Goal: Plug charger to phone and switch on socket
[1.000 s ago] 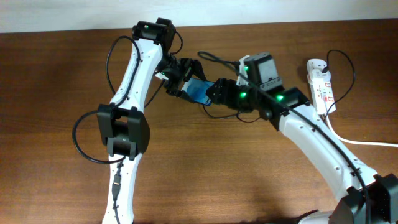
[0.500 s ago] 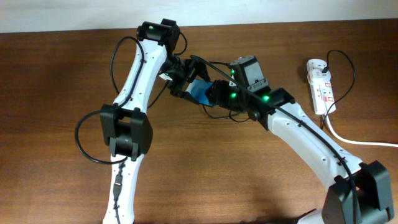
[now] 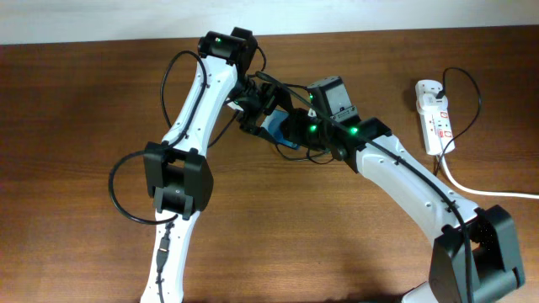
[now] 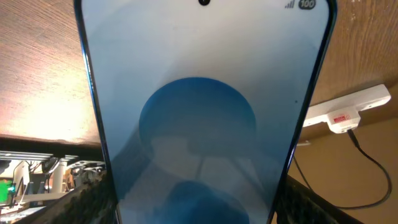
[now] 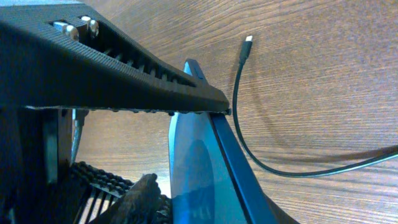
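Observation:
The phone (image 3: 271, 128), with its lit blue screen, is held off the table between the two arms. It fills the left wrist view (image 4: 199, 112) and shows edge-on in the right wrist view (image 5: 199, 168). My left gripper (image 3: 263, 109) (image 4: 193, 202) is shut on its sides. My right gripper (image 3: 291, 131) (image 5: 205, 205) has a finger on each face of the phone, with a thin gap on the screen side. The charger's plug tip (image 5: 247, 41) lies free on the table, and its thin black cable (image 5: 249, 140) curves away. The socket (image 3: 435, 114) (image 4: 351, 109) lies at the far right.
The charger cable (image 3: 478, 103) loops from a black plug on the socket. A thick white cord (image 3: 488, 192) runs off the right edge. The wooden table (image 3: 76, 168) ends at a pale wall along the back.
Both arms have drawn together. The left gripper carried the phone slightly right, and the right wrist moved left until its fingers came around the phone.

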Robot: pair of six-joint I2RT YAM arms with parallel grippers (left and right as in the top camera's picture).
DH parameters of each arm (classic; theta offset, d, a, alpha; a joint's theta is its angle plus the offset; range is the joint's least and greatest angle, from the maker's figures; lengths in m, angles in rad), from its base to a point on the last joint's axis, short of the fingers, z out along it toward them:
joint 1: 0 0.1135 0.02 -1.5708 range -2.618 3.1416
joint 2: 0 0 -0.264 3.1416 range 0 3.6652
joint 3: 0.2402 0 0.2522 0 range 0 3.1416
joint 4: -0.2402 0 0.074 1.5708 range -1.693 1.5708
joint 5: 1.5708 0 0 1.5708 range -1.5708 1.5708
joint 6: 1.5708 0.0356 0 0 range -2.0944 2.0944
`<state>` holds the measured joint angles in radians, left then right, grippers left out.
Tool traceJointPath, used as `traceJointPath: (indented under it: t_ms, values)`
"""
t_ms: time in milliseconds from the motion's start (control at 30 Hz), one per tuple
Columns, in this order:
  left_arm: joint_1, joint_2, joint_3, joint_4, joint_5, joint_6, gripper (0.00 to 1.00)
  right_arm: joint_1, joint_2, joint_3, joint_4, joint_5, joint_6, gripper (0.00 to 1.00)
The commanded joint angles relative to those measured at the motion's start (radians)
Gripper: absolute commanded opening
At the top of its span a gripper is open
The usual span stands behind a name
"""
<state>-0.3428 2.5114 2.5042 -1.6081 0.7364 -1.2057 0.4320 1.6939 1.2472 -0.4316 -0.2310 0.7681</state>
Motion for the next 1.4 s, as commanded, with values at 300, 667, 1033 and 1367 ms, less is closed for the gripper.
traceJointPath:
  t_ms: [300, 667, 1033, 1367]
  values:
    - [-0.002, -0.006, 0.027, -0.006, 0.034, -0.005, 0.0, 0.005, 0.004, 0.019, 0.018, -0.004, 0.039, 0.04]
    - [0.022, -0.006, 0.027, -0.002, 0.015, 0.109, 0.01, -0.093, -0.034, 0.02, -0.007, -0.031, 0.037, 0.04]
    - [0.05, -0.006, 0.027, 0.415, 0.579, 0.639, 0.16, -0.309, -0.168, 0.021, 0.161, -0.109, 0.391, 0.04]
    - [0.089, -0.006, 0.027, 0.631, 0.655, 0.383, 0.29, -0.278, -0.165, 0.021, 0.387, 0.031, 0.763, 0.04]
